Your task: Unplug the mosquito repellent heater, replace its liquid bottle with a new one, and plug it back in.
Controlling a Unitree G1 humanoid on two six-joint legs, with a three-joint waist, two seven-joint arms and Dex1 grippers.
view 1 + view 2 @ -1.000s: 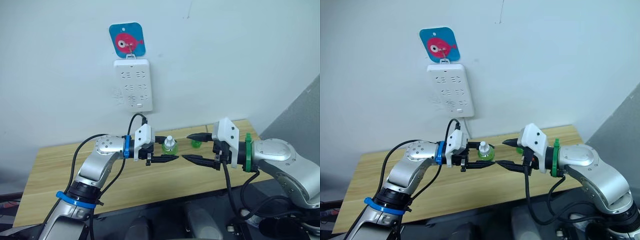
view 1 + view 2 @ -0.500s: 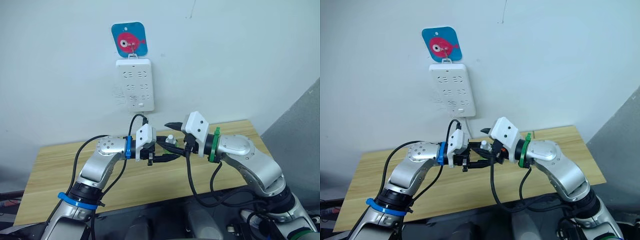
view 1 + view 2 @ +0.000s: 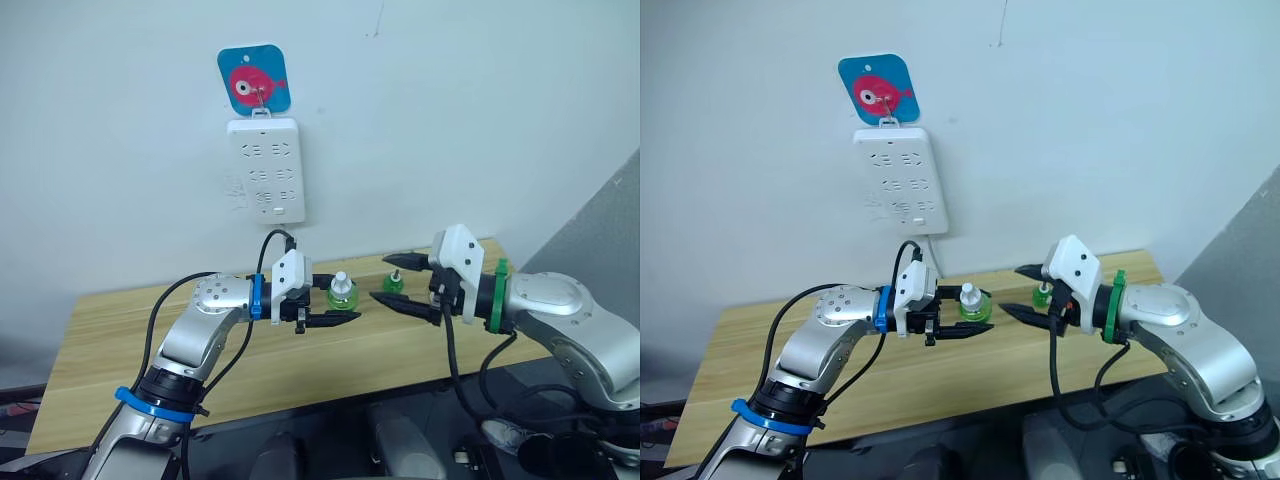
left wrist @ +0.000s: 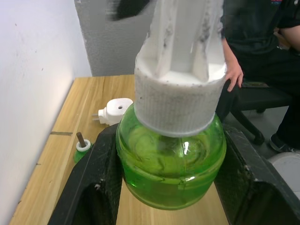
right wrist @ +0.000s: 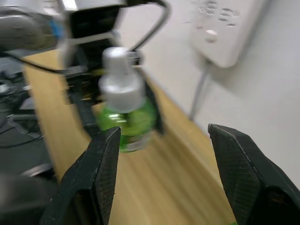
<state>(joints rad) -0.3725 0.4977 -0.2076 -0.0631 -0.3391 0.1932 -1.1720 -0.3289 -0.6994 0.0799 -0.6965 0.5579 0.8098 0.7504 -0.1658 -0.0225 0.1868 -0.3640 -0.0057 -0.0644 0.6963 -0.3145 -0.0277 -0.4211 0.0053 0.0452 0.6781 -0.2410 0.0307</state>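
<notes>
Left gripper (image 3: 338,305): fingers clamped on the green liquid bottle (image 3: 341,291), held upright above the table (image 3: 120,330), white cap (image 4: 180,89) on top
Right gripper (image 3: 398,285): fingers spread apart, holding nothing, facing the left gripper with a gap between
Mosquito repellent heater (image 4: 113,110): lying on the table by the wall, unplugged, prongs out to the side
Second bottle (image 4: 82,146): small, green, uncapped with a brown wick, standing near the heater
Power strip (image 3: 266,169): white, hung on the wall under a blue fish hook plate (image 3: 254,79)
Person (image 4: 262,51): seated beyond the table end
</notes>
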